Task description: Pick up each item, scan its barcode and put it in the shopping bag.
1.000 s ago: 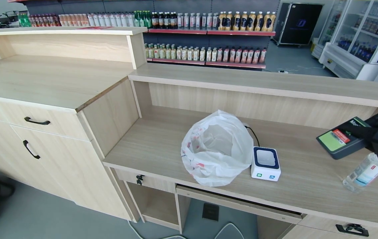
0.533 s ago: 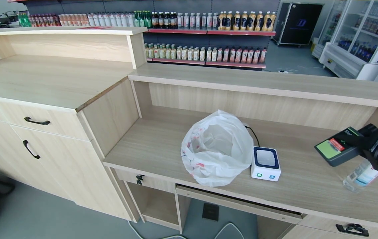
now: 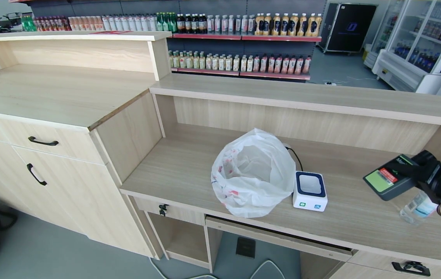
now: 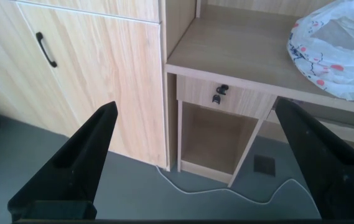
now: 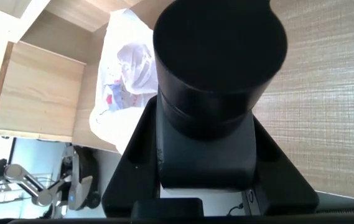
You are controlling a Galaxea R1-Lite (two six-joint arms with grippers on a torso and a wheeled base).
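My right gripper (image 3: 417,171) is shut on a dark box with a green and red label (image 3: 387,179), held a little above the counter (image 3: 189,170) at the far right. The white shopping bag (image 3: 252,172) stands open in the middle of the counter, and the white and blue scanner (image 3: 310,190) sits right beside it. In the right wrist view the bag (image 5: 124,81) lies beyond the dark held box. A clear plastic bottle (image 3: 418,207) lies on the counter under the right arm. My left gripper (image 4: 195,104) hangs open, in front of the counter and well above the height of its top.
A raised shelf (image 3: 305,97) runs behind the counter, and a taller cabinet (image 3: 61,100) stands to the left. A black cable (image 3: 296,157) leads from the scanner to the back. Drawers and an open recess (image 4: 217,143) sit under the counter's front edge.
My right gripper has come down and slightly left with the box, closer to the counter. The bag, scanner and bottle have stayed in place.
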